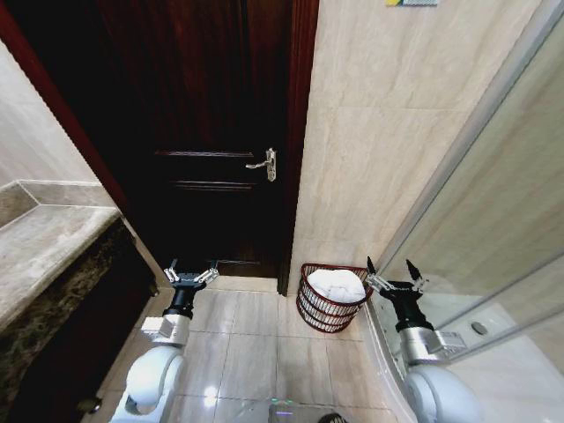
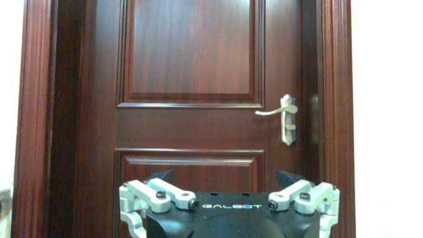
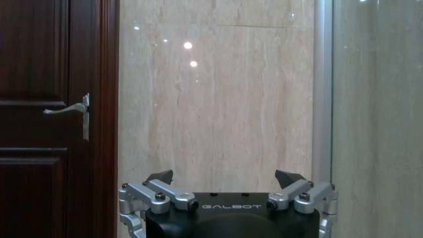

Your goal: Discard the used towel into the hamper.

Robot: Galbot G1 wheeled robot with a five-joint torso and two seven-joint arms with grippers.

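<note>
Towel in the hamper, both grippers free.
Left gripper (image 1: 191, 272) and right gripper (image 1: 392, 276) hang near, spread wide, holding nothing; farther in, between them, the hamper (image 1: 316, 310) holds the towel (image 1: 336, 285) by the wall. I'd simply keep the arms clear.

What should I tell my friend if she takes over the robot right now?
Left tool: open, empty, held low facing the door.
Right tool: open, empty, beside the hamper by the glass wall.
Towel: white, lying inside the hamper, which stands on the floor against the tiled wall.
Done: towel is in the hamper.
Left: nothing visible to do.
</note>
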